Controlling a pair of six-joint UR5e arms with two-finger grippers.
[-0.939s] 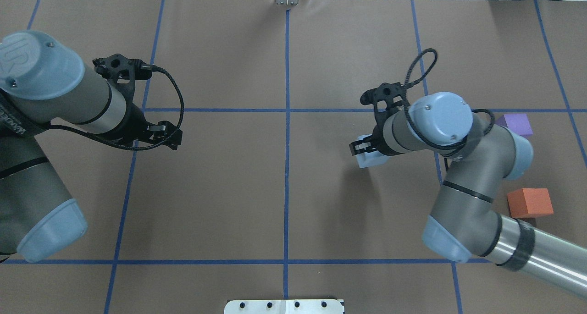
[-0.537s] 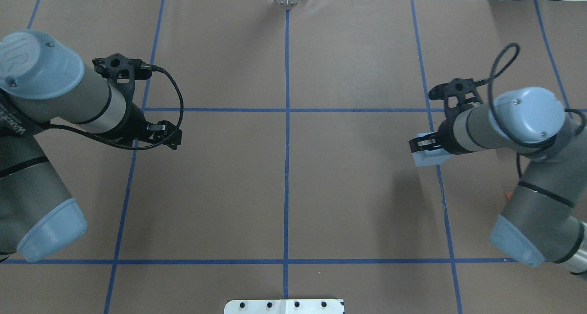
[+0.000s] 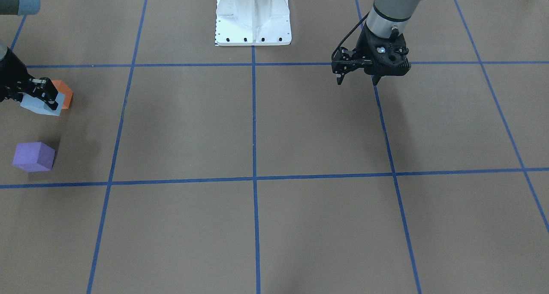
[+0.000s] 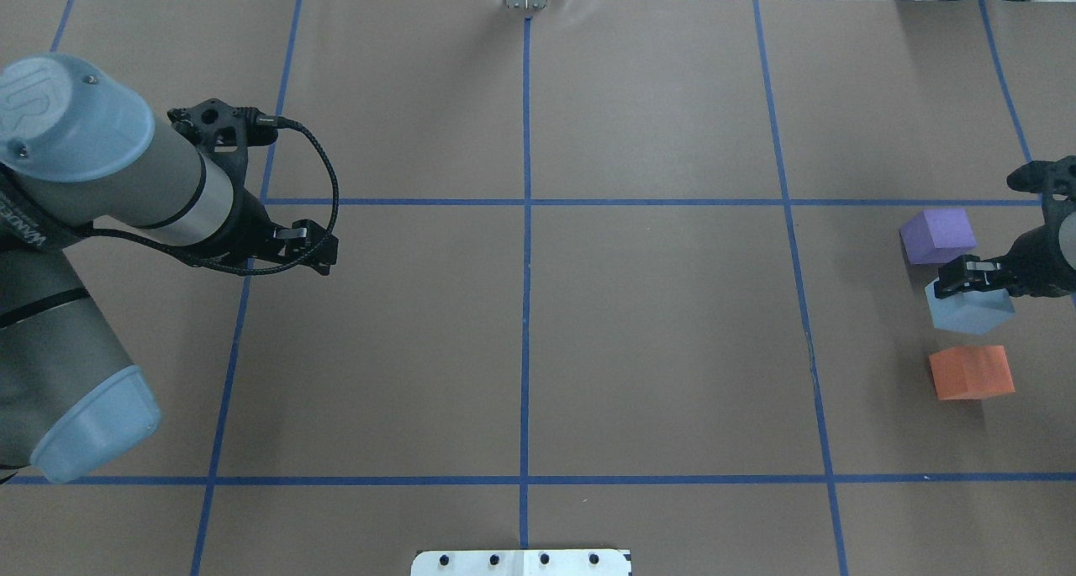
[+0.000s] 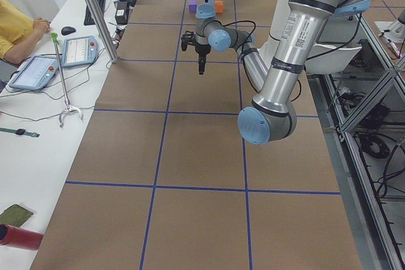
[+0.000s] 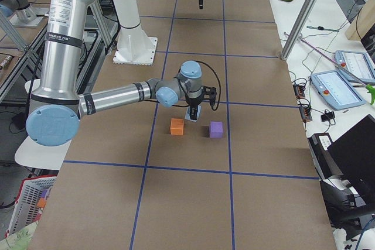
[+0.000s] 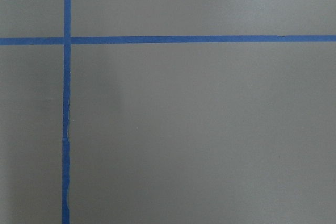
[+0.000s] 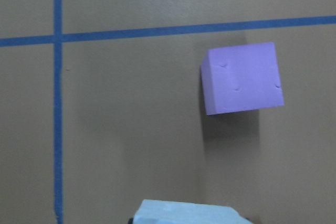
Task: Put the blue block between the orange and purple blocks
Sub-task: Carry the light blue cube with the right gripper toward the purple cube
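The blue block (image 4: 971,314) is pinched in the right gripper (image 4: 958,278), whose jaws are closed on its sides. It hangs between the purple block (image 4: 937,235) and the orange block (image 4: 971,372). It looks to be carried clear of the table (image 4: 656,324), though the height is hard to judge. So this is the placing step: the block is over the gap, about midway between the purple block and the orange one. The next move calls for a straight descent into the gap, then release without bumping either neighbour. Well apart from the purple block, the left gripper (image 3: 357,80) hovers with its jaws spread, holding nothing. The count: one blue, one purple and one orange block, and two grippers.
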